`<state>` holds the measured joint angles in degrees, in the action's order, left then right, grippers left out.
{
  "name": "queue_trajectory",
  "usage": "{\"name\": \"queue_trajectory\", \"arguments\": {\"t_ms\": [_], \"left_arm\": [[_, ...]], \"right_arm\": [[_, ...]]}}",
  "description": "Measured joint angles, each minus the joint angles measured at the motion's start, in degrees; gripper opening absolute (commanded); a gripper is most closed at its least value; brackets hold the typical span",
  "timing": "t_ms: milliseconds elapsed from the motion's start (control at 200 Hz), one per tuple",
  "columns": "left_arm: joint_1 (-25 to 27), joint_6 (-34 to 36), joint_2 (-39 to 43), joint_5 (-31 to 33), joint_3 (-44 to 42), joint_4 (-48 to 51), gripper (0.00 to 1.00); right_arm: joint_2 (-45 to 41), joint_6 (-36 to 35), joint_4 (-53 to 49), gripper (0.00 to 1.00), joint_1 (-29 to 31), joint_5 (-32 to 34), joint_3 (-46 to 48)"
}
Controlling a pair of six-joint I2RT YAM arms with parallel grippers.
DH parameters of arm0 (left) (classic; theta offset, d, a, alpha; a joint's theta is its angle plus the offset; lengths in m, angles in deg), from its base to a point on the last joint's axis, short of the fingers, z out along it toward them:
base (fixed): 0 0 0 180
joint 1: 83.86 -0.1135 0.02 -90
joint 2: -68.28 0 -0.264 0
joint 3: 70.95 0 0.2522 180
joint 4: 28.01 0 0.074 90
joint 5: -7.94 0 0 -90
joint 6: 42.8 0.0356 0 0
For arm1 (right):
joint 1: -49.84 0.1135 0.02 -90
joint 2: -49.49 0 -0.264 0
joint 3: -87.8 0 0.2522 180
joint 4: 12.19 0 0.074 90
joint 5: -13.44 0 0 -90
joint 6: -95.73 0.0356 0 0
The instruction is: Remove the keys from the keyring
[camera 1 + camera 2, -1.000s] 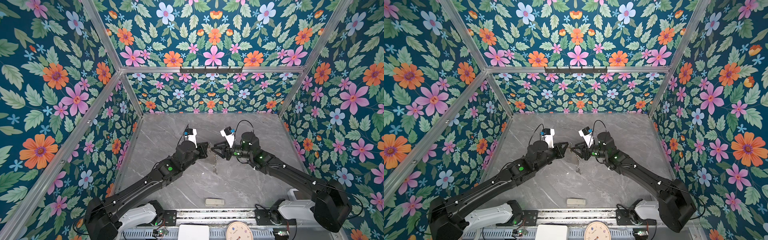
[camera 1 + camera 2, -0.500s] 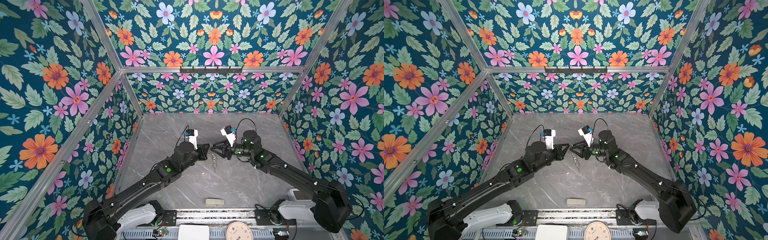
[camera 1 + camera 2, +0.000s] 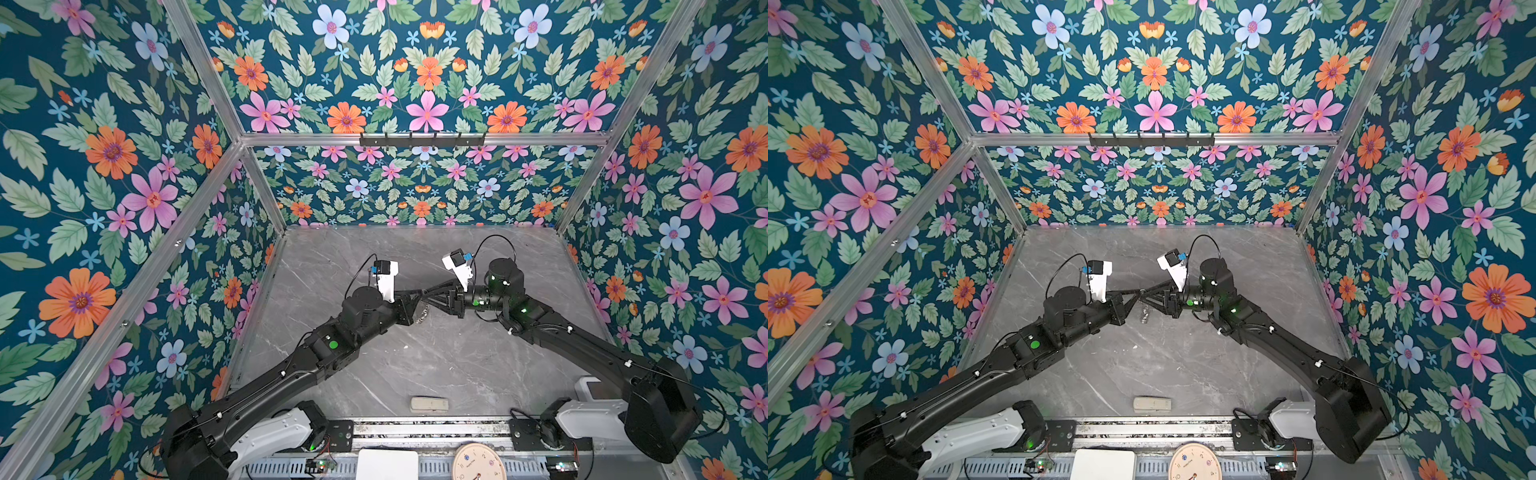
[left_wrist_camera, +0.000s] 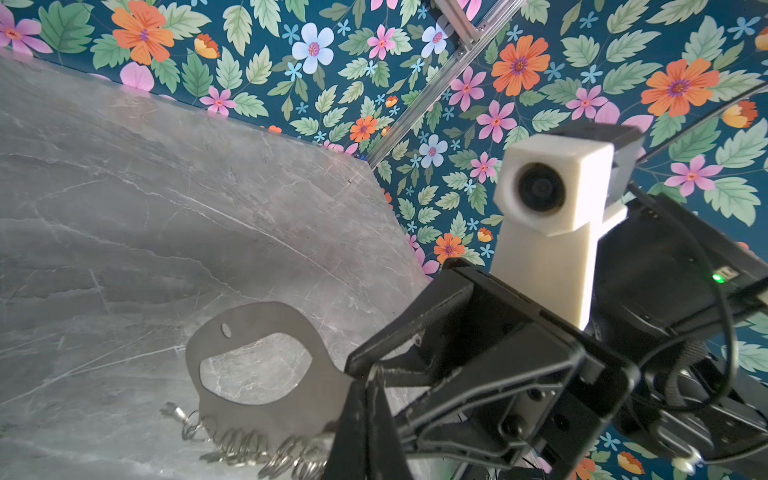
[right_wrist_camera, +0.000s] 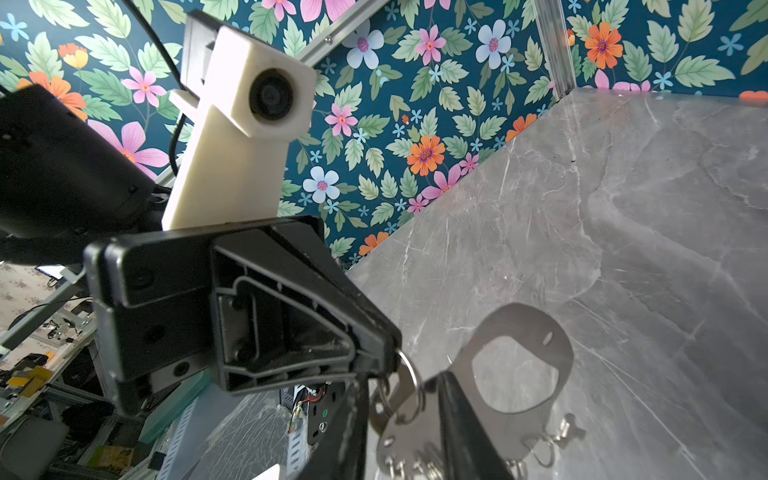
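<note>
Pinching keyring [image 4: 257,320] edge; left jaws clamped

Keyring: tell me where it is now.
In both top views the keyring is mid-table, held where the left gripper and right gripper tips meet.

Surface: a grey marble-patterned tabletop [image 3: 415,365] with pale veins, flat and level.
Bounds: floral walls [image 3: 415,187] stood along its far, left and right edges; a metal rail [image 3: 428,428] ran along its near edge.
Lying on it: one pale beige rectangular block [image 3: 429,404], flat, its long side parallel to the near edge.
Block's place: just beside the near edge, about midway across, well apart from every wall; it showed in both top views.
</note>
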<state>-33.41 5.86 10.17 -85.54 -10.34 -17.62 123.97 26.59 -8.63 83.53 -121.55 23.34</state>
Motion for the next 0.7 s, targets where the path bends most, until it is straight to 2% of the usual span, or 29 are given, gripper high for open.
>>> {"name": "queue_trajectory", "arguments": {"t_ms": [495,700], "left_arm": [[0.0,2.5,0.7,-3.5,-1.6,-2.6,0.0],[-0.1,2.9,0.9,-4.0,-1.7,-2.7,0.0]], "right_arm": [[-1.4,2.9,2.3,0.27,-1.4,-1.7,1.7],[-1.5,3.0,2.6,0.2,-1.6,-2.4,1.8]]}}
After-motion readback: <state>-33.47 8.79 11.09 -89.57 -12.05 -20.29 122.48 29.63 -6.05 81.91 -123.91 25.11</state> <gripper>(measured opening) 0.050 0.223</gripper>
